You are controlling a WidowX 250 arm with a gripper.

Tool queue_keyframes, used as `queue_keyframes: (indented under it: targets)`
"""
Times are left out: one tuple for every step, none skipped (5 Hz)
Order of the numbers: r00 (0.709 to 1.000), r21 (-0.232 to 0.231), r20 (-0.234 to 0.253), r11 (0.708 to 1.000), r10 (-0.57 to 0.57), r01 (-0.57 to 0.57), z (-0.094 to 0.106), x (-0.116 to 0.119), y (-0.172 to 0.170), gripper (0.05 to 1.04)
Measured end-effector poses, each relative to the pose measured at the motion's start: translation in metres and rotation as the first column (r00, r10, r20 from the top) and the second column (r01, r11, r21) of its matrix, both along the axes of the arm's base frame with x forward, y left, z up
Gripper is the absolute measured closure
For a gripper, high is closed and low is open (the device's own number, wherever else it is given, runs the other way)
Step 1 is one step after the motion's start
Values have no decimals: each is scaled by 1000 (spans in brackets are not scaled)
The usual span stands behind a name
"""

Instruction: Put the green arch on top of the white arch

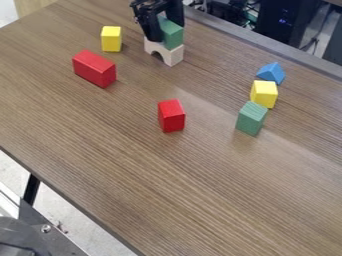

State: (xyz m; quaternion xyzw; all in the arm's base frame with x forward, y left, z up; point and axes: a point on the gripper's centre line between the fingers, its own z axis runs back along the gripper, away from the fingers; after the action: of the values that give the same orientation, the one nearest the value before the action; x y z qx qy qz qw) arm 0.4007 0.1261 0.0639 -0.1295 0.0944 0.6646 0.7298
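The black gripper is at the top of the camera view, with one finger on the left of a green piece and the other behind its right side. It is shut on this piece, the green arch, whose left part is hidden by the near finger. Directly beneath is the white arch, upright on the table with its opening facing the lower left. The green piece appears to rest on its top; a small gap between them cannot be ruled out.
Left of the arches are a yellow block and a long red block. A shorter red block stands mid-table. At right, a blue triangle, yellow block and green block form a row.
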Motion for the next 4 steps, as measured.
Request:
queue_keyframes:
  targets:
    - [1000, 0, -4, 1000, 1, -1, 0, -1, 0, 80]
    - [1000, -12, -5, 1000, 2, -3, -1, -1, -2, 83]
    - [1000, -29, -13, 1000, 1, -2, 1, -3, -4, 83]
    - [1000, -29, 7, 999, -21, 21, 24, -7, -6, 83]
